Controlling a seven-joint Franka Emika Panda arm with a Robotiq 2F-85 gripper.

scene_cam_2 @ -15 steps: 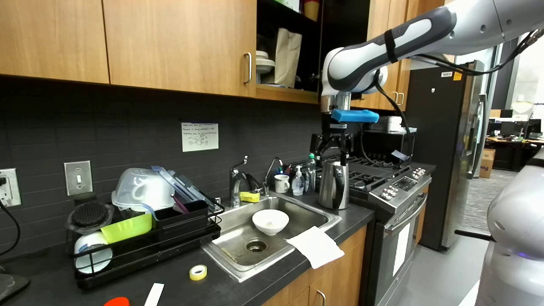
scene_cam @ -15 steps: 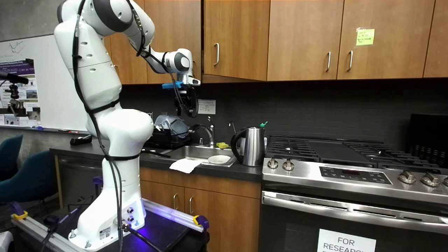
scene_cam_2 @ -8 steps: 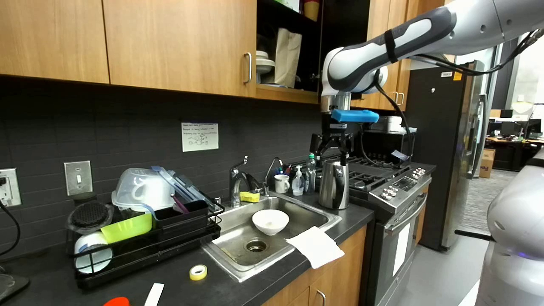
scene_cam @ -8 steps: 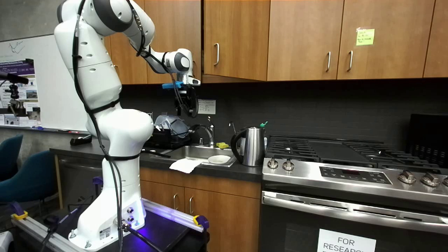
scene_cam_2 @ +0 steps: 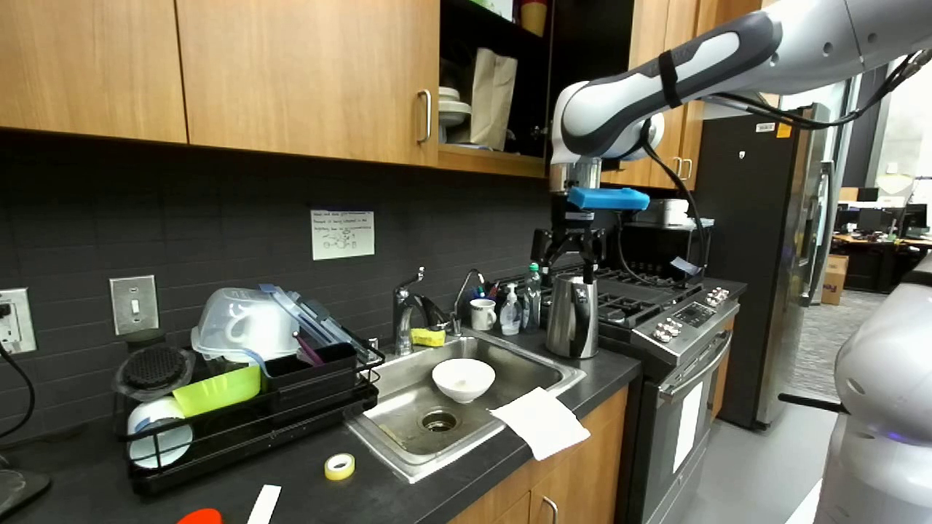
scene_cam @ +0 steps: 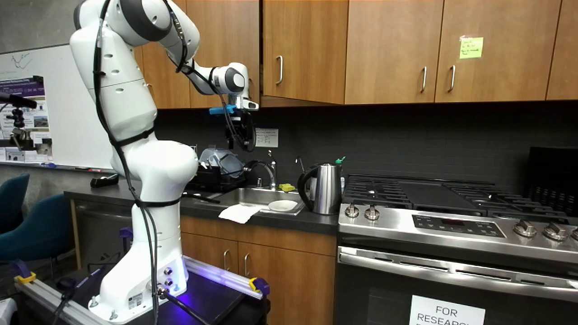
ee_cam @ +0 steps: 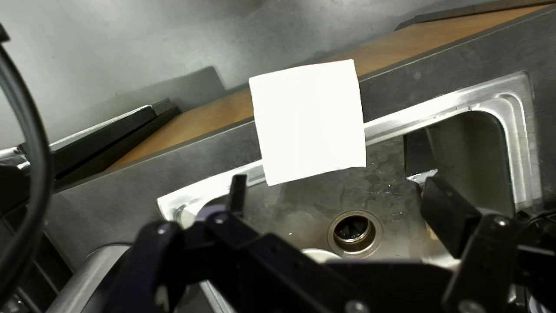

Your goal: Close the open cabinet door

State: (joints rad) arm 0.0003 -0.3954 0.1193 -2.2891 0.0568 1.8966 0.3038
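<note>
Arm (scene_cam: 153, 164) stands at left in an exterior view; gripper (scene_cam_2: 567, 275) points down over or near the sink (scene_cam: 257, 197), jaws spread wide, holding nothing, presumably since the job wants a push, not a grip. Paper sheet (scene_cam: 240, 213) laps the sink's front rim; reason unclear. Open cabinet door (scene_cam: 305, 49) stands swung outward above, bar handle (scene_cam: 281, 70) on its free left edge, hinged, apparently, at right. The gripper is below the door and apart from it, likely to keep out of its swing; closing not begun, I judge. Kettle (scene_cam: 328, 189) stands between sink and range (scene_cam: 456, 243), probably handy for filling.
</note>
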